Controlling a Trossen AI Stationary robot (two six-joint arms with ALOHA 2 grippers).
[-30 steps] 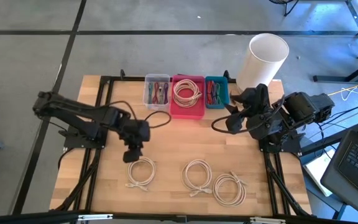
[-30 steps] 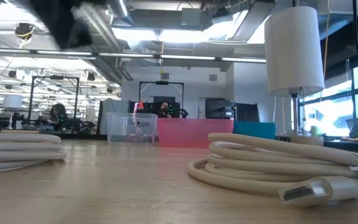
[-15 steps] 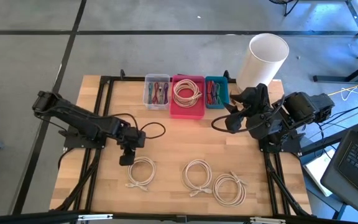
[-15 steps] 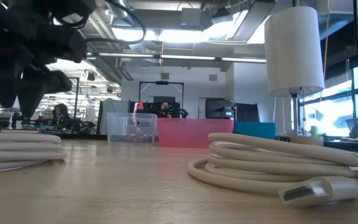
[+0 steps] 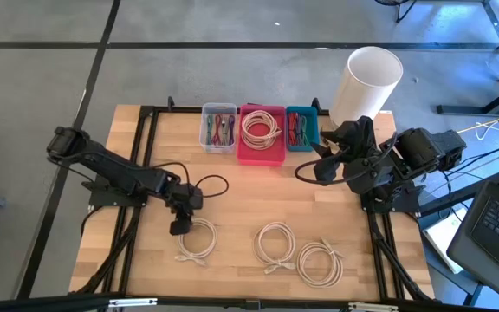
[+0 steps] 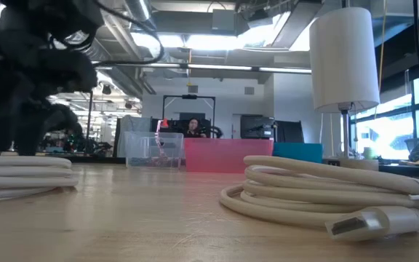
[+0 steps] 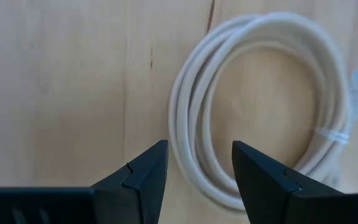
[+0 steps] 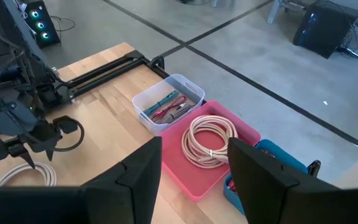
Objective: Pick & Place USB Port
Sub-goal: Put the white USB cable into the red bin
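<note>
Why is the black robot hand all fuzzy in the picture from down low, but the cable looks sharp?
In the low view the left gripper sits close to the lens, a dark smear against bright ceiling lights, while the coiled cable is crisp. In the left wrist view another coil shows clearly, evenly lit.

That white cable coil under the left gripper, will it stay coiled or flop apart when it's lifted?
The coil will probably hold together: a small clear tie binds its loops. It looks thin and light, so it should sag into an oval when gripped on one side. The open left gripper straddles the loops; the loose plug end may dangle.
</note>
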